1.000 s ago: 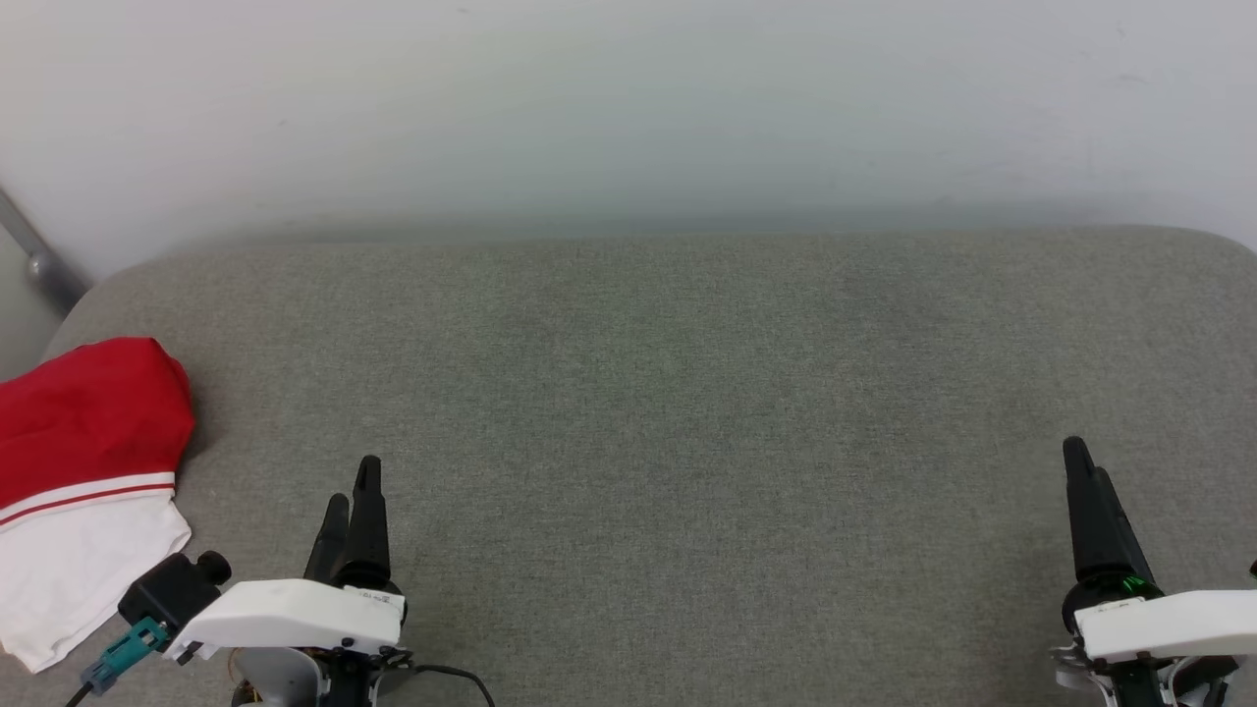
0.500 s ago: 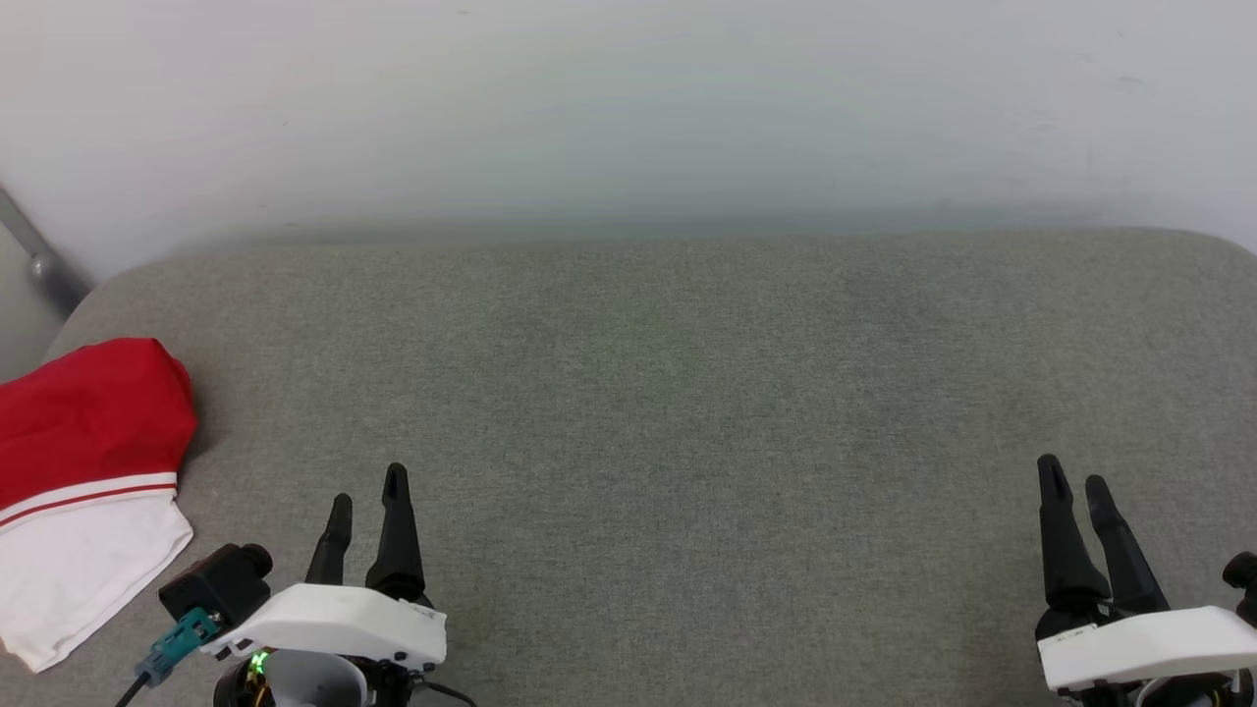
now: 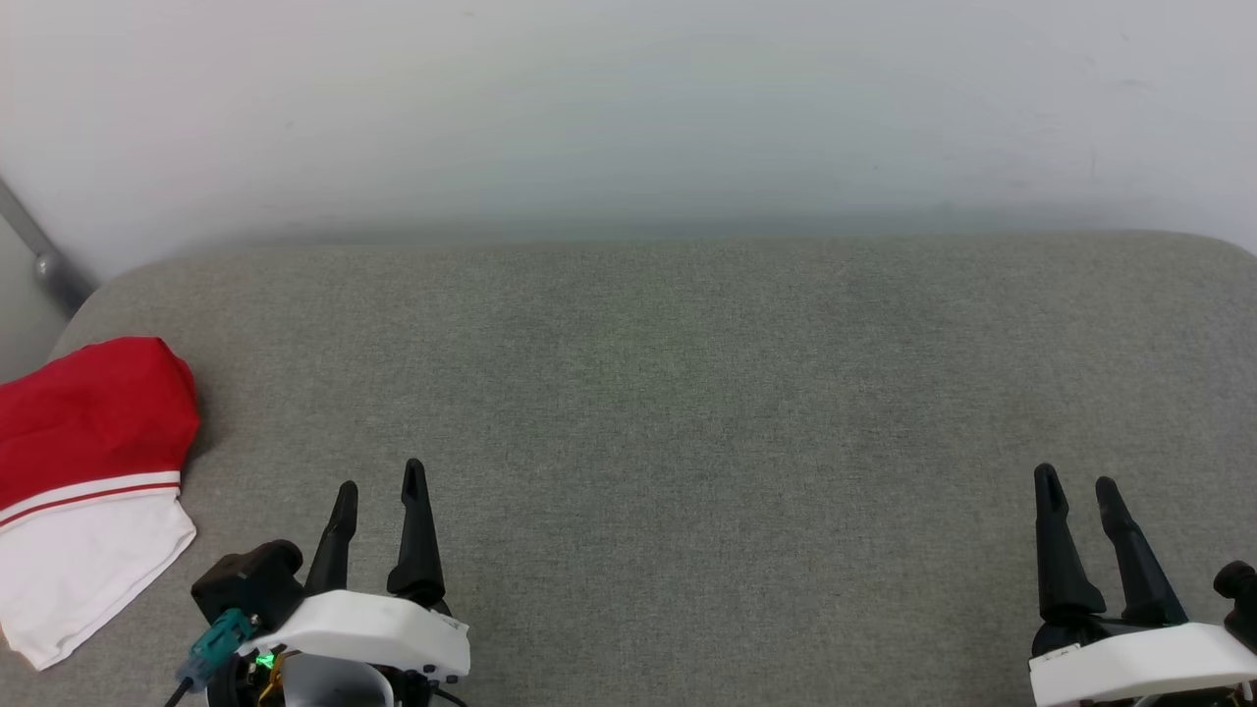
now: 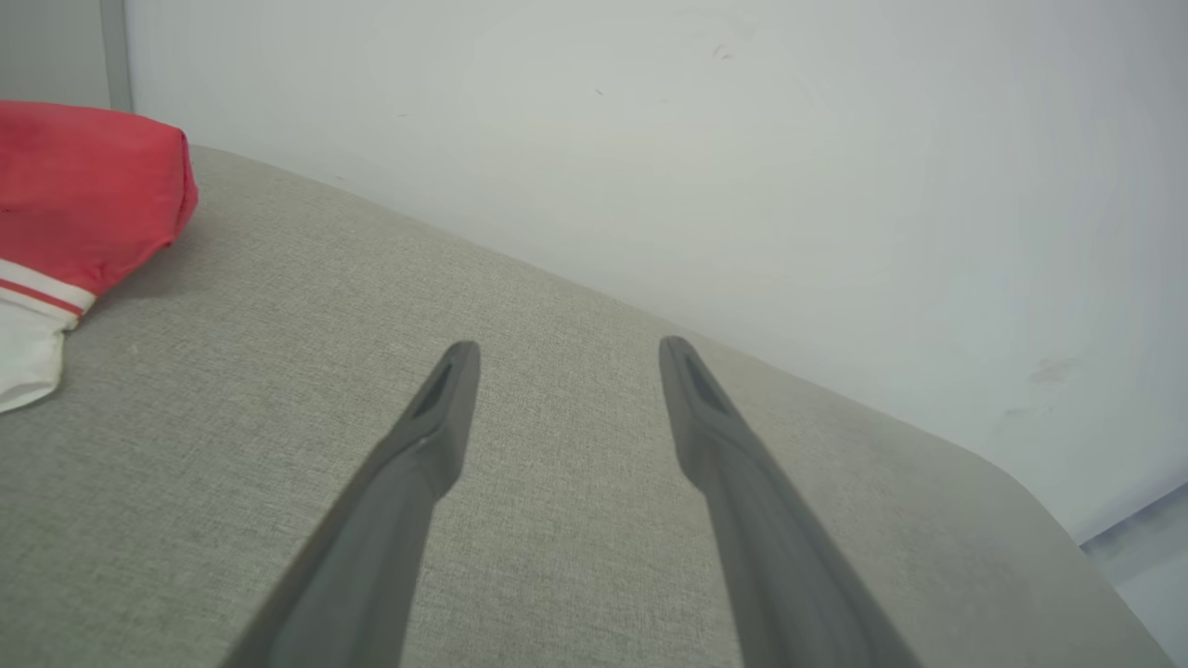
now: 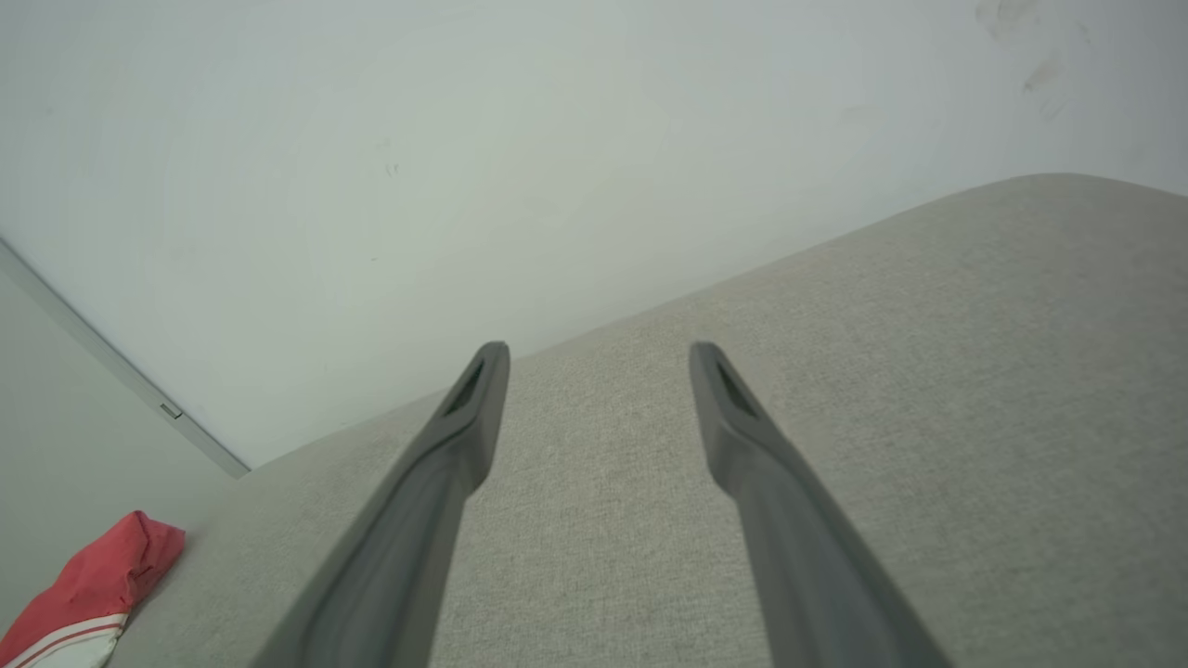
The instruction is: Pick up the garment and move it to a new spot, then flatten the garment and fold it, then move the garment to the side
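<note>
A big table (image 3: 687, 393) covered in grey cloth lies in front of the robot. The cloth is flat and smooth, and the far corners are round. Behind it stands a plain white wall (image 3: 628, 98). The wall has a few small dark marks (image 5: 1030, 56) high up in the right wrist view. A thin grey strip (image 3: 39, 260) slants down the wall at the far left. In the left wrist view, a bit of pale floor (image 4: 1146, 566) shows past the end of the table.

The shirt (image 3: 88, 471) lies at the left edge of the table, near the far left corner. It is bunched in a heap. The red part is farther away. The white part, with a thin red stripe, is nearer. Some of it runs off the side of the picture.

The left gripper (image 3: 379, 475) is well above the table, to the right of the shirt and not touching it. Its two dark fingers stand apart with nothing between them. The right gripper (image 3: 1075, 475) is on the right side, well apart from the shirt. Its fingers stand apart too and hold nothing.
</note>
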You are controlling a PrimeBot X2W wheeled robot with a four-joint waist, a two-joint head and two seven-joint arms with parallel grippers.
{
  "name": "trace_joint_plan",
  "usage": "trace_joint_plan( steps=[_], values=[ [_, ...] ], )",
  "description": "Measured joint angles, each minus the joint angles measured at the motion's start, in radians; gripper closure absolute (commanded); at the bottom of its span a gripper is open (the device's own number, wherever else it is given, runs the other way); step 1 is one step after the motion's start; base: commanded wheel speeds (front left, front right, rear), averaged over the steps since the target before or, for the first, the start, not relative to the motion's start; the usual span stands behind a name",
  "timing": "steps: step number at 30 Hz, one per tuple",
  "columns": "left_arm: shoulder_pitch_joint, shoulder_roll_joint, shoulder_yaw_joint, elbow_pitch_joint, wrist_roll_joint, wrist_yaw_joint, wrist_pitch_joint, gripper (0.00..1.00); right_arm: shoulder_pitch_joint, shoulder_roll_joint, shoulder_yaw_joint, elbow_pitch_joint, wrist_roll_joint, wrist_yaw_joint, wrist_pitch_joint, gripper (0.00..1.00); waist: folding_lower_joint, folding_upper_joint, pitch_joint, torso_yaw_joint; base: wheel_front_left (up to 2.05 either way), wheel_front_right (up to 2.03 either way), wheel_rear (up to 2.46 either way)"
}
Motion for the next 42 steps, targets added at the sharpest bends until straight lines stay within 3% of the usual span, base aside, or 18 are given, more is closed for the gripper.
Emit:
trace_joint_plan(
  steps=[42],
  values=[
    [0.056, -0.019, -0.032, -0.020, 0.385, -0.014, -0.098, 0.00, 0.072, 0.000, 0.006, -0.088, -0.364, 0.000, -0.100, 0.00, 0.0000, 0.0000, 0.001, 0.013, 0.00, 0.00, 0.00]
  ],
)
